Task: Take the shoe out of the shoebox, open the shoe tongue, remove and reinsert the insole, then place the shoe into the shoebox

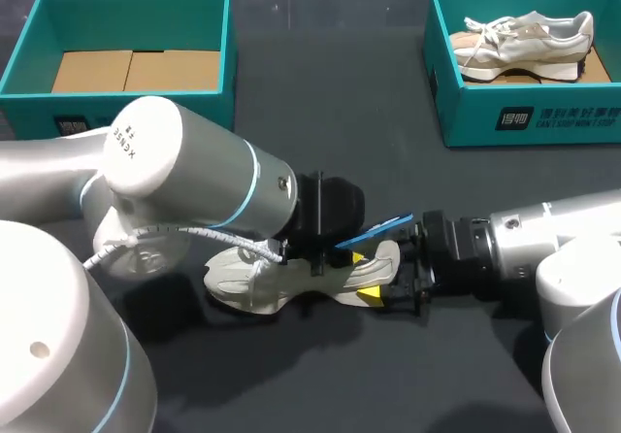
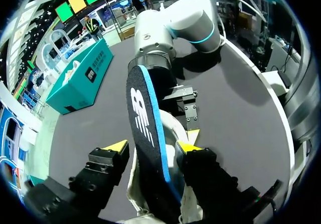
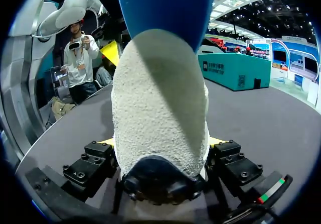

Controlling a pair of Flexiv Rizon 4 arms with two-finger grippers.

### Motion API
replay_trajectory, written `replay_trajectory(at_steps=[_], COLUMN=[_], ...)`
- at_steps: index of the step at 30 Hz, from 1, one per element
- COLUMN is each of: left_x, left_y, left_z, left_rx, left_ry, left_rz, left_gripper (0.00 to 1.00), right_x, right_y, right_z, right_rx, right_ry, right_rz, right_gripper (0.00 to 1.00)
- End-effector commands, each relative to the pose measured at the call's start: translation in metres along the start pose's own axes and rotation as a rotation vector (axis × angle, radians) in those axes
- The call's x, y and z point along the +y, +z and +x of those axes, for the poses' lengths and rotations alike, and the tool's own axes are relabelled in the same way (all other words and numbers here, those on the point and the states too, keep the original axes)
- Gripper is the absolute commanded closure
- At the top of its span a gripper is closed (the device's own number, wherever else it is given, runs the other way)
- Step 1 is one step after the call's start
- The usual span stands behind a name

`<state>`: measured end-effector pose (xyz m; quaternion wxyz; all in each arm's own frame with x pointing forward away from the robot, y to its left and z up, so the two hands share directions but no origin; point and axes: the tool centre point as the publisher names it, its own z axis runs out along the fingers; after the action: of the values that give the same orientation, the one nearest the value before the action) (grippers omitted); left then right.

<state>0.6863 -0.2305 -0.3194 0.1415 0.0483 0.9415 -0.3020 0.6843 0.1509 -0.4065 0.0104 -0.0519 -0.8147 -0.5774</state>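
a: closest in, the right tool (image 3: 161, 142) is closed round the heel of the shoe (image 1: 254, 280), pressing on it from both sides and pinning it on the surface (image 1: 340, 142).
b: and the insole (image 2: 145, 128)?
a: it stands up out of the shoe's opening, blue edge showing, in the gap of the left tool (image 2: 153, 146). whether that tool truly pinches it i cannot tell.
b: so what's the risk?
a: if that hold is loose, a push down would likely let the insole slip or tip sideways instead of seating. if it's tight but off-line, i'd expect the insole to fold at the collar and jam, or catch the tongue and drag it inside.
b: and the heel grip?
a: it sits only on the soft heel. a hard shove could twist the shoe out or skid it along the surface. the two tools are also very near each other, so a bump is possible.
b: farther off?
a: the empty shoebox (image 1: 19, 64) is well apart at the far left. the other shoebox (image 1: 529, 122), holding a second shoe (image 1: 524, 40), is at the far right. a long carry on a weak grip could drop the shoe.
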Motion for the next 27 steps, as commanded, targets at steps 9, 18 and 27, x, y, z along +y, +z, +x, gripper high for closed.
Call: replay_trajectory(at_steps=[9, 18, 27], left_x=[0.001, -0.023, -0.064], left_y=[0.011, -0.016, -0.046], left_z=[-0.013, -0.022, -0.017], left_rx=[0.005, 0.118, 0.284], left_ry=[-0.028, -0.063, -0.084], left_rz=[0.014, 0.113, 0.244], left_gripper=[1.0, 1.0, 1.0], right_x=[0.0, 0.0, 0.0], right_y=[0.002, 0.002, 0.002], right_z=[0.0, 0.0, 0.0], right_rx=[-0.001, -0.001, -0.001], right_ry=[0.0, 0.0, 0.0], right_rz=[0.004, 0.004, 0.004], right_gripper=[1.0, 1.0, 1.0])
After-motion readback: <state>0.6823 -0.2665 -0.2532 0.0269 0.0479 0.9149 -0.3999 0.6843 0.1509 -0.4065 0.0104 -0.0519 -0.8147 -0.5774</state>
